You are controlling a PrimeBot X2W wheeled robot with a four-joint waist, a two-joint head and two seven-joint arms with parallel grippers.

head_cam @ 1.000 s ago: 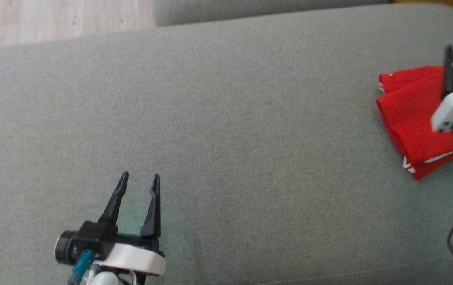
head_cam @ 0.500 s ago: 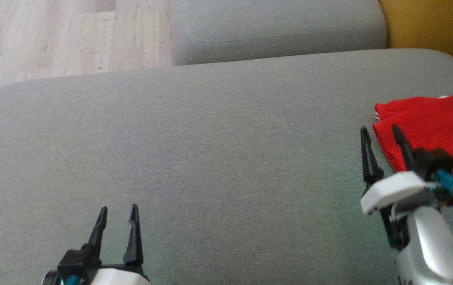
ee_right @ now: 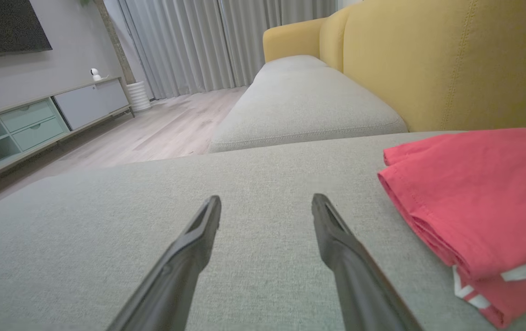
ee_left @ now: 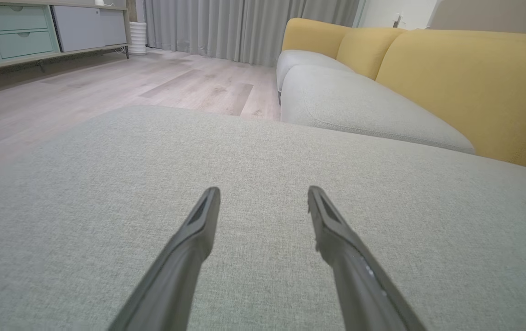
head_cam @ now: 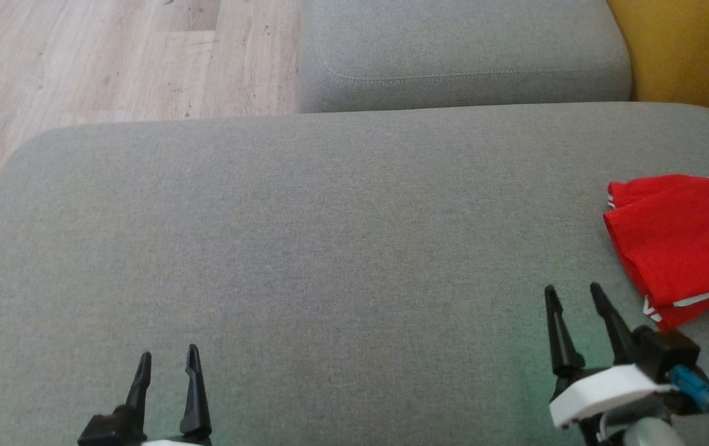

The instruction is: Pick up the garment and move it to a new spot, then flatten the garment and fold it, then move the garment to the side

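Cushion [head_cam: 329,235], grey and broad, spreads out before you. At its far right lies the red garment [head_cam: 682,241], folded into a stack with white trim showing along the near edge. Your right gripper [head_cam: 572,288] sits just beside it, fingers spread apart and empty. Your left gripper [head_cam: 168,352] rests well apart at the lower left, likewise spread and empty. The likely risk is that a careless sweep of the right fingers could catch a fold and drag the stack open.

Right hand [head_cam: 573,289], black tapered fingers [head_cam: 558,334], white wrist shell [head_cam: 602,388], teal connector [head_cam: 691,383]
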